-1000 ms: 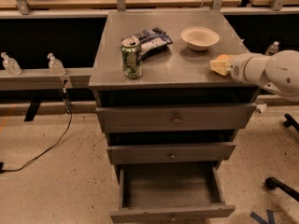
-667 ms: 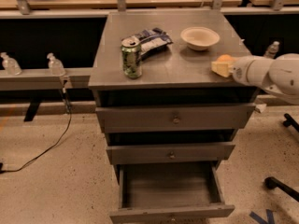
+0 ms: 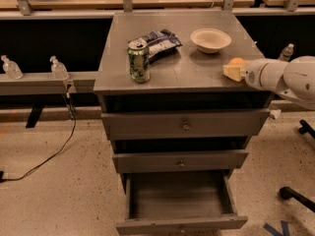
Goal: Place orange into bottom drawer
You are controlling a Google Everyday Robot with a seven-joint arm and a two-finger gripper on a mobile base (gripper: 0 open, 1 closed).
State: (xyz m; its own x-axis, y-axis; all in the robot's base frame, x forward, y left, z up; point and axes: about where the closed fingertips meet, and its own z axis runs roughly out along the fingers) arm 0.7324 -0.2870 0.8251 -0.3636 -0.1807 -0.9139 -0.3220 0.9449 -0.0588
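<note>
The orange [image 3: 237, 61] sits at the right edge of the grey cabinet top [image 3: 177, 68], only its upper part showing. My gripper [image 3: 233, 72], with a pale yellow tip on a white arm, reaches in from the right and is right up against the orange, hiding its lower half. I cannot tell whether it holds the fruit. The bottom drawer [image 3: 179, 200] is pulled out and open below, its tray bare. The two upper grey drawers are closed.
A green can [image 3: 139, 60], a blue snack bag [image 3: 160, 41] and a white bowl [image 3: 210, 39] stand on the cabinet top. Plastic bottles [image 3: 58, 68] sit on a ledge at the left. A cable [image 3: 54, 151] runs over the floor. A chair base [image 3: 295, 195] is at the right.
The gripper has shifted very slightly to the right at the cabinet's right edge. The top of the orange now shows above its tip. Nothing else has moved.
</note>
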